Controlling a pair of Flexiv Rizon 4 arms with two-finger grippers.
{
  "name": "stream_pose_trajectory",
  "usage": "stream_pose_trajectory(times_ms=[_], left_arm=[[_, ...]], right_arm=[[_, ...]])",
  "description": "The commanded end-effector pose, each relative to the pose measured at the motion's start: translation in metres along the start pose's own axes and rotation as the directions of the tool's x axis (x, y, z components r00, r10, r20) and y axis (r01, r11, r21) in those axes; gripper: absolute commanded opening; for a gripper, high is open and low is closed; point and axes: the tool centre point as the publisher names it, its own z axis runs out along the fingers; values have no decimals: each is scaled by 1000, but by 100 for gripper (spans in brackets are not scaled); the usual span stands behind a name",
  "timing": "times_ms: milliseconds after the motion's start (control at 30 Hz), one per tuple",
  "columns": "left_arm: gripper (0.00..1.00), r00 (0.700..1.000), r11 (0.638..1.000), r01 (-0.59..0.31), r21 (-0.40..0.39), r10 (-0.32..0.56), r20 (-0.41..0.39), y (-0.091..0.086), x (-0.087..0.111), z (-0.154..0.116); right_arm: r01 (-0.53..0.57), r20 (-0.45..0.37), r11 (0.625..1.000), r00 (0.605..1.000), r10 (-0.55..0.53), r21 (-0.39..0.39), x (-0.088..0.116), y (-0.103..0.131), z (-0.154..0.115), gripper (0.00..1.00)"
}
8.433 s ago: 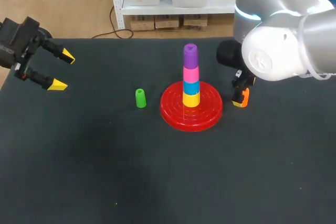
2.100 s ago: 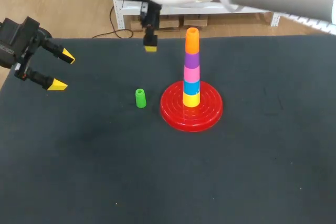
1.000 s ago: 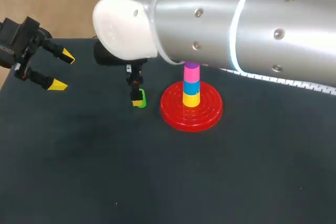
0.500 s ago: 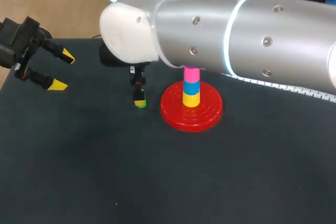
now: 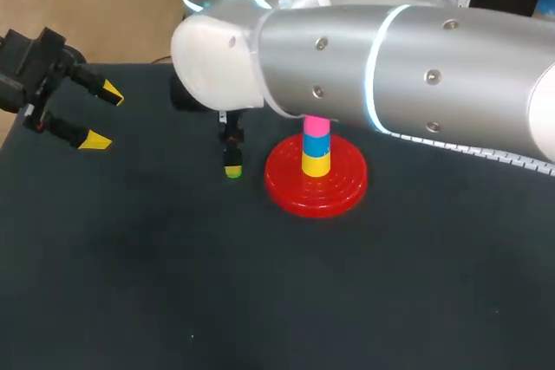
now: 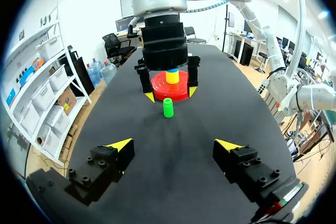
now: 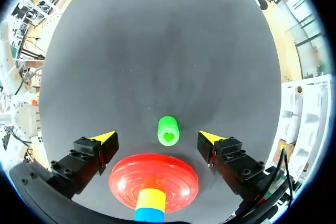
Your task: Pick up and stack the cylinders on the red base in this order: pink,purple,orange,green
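Landmark: red base (image 5: 345, 186), a ribbed disc flat on the dark tabletop (image 5: 173, 283).

Stack on red base: yellow cylinder (image 5: 316, 165) lowest, blue cylinder (image 5: 316, 143) on it, pink cylinder (image 5: 316, 126) on the blue. Anything above the pink is hidden by the right arm (image 5: 390, 67) in the head view.

Green cylinder (image 7: 168, 130): upright on the tabletop, just beside the red base, on the side that faces the left tool. Apart from the base, a strip of bare tabletop shows between them. Open end up, with a heart-shaped hole.

Right tool (image 7: 156, 137): hangs over the green cylinder, right next to the red base. Released, its 2 fingers spread wide with 1 yellow tip on either side of the cylinder. Gaps show on both sides, neither finger touches it.

Right tool from the left wrist view (image 6: 169, 95): stands in front of the red base, with the green cylinder (image 6: 168, 107) low between its tips and the yellow cylinder (image 6: 172, 77) showing behind it.

Left tool (image 5: 95, 114): well apart from the red base, beyond the green cylinder, near the tabletop's edge. Released, 2 tips wide apart, nothing between them.

Right arm: reaches across above the red base to the green cylinder's side.
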Motion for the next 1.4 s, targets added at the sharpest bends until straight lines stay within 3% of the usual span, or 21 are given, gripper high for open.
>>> stream_pose_trajectory(times_ms=[33, 1400], left_arm=[[100, 1000, 1000, -1, -3, 1, -1, -1, 0, 0], [100, 1000, 1000, -1, -3, 1, -1, -1, 0, 0]], right_arm=[[-1, 1, 1000, 1000, 1, 6, -2, -1, 3, 100], [-8, 13, 1000, 1000, 8, -24, -2, -8, 21, 100]])
